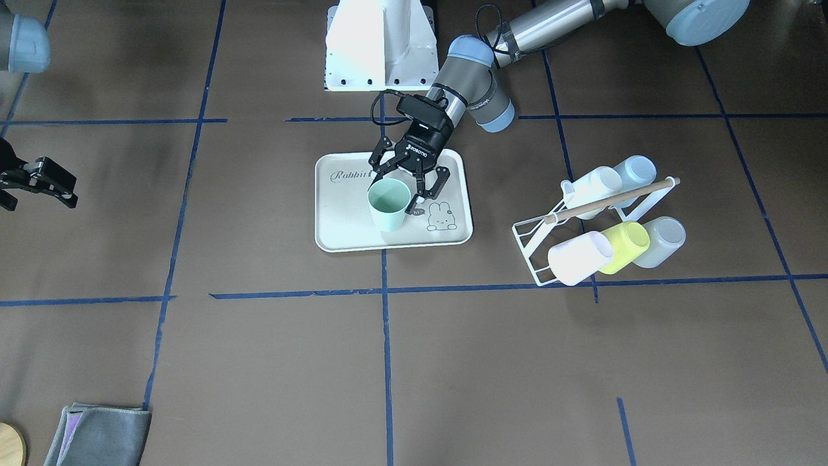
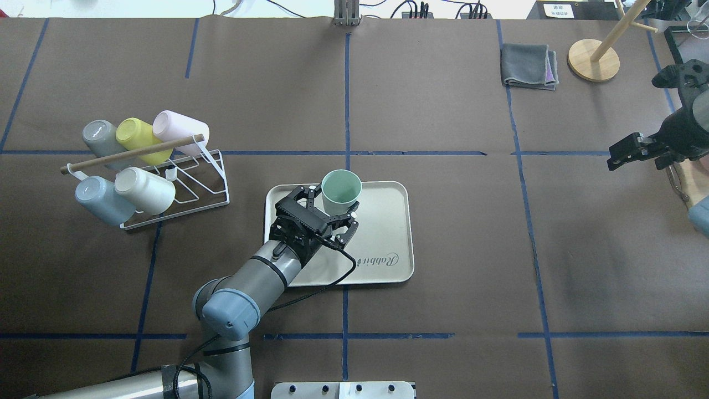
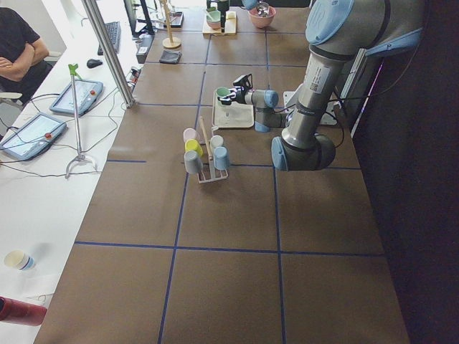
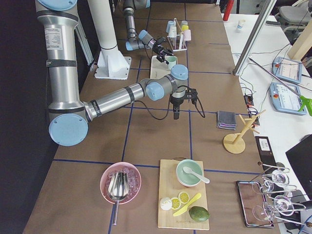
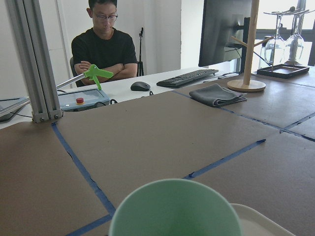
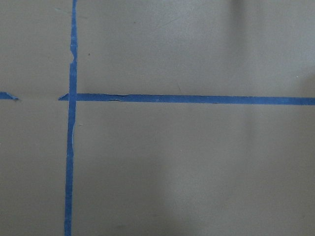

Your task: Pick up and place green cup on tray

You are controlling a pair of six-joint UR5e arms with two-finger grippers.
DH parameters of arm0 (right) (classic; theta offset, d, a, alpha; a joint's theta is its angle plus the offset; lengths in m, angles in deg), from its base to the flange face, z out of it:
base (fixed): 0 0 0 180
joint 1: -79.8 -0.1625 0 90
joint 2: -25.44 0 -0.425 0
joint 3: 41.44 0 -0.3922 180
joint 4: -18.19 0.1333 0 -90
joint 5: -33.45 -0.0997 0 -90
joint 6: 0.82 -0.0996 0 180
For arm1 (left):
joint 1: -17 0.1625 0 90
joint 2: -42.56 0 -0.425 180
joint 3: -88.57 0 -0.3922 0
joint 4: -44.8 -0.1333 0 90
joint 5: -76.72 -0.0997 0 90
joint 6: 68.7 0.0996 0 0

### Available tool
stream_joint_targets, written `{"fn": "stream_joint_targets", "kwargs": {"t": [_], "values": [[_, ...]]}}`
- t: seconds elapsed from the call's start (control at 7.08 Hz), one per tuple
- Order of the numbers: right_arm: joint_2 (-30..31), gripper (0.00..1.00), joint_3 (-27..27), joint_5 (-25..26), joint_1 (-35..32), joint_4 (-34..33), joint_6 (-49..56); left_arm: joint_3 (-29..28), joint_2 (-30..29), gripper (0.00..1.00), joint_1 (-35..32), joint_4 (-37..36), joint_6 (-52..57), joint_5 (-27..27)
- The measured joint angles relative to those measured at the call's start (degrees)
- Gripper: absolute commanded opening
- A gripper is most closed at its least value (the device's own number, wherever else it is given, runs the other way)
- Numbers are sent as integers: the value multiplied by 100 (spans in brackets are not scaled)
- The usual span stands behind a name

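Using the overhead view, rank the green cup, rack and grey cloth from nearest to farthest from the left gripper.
1. Green cup, right at the left gripper, on the tray.
2. Rack, view's left.
3. Grey cloth, far right.

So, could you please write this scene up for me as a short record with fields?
green cup: upright, mouth up, standing on the tray, in the half farther from the robot
tray: cream, flat on the table near its middle
left gripper: open, over the tray, at the cup's near side
right gripper: far to the robot's right, away from the tray; open
cup rack: on the robot's left, five cups on it
task state: cup is on the tray
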Motion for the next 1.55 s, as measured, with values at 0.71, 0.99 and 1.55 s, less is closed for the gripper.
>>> {"fn": "stream_joint_targets", "kwargs": {"t": [0.71, 0.99, 1.55], "values": [[39, 100, -14, -16, -3, 0, 0, 597, 27, 99, -52, -381, 628, 45], [32, 100, -14, -27, -29, 0, 3, 1491, 32, 99, -268, -1428, 621, 255], [-6, 100, 52, -300, -388, -9, 438, 2308, 210, 98, -1956, -2736, -212, 2544]]}}
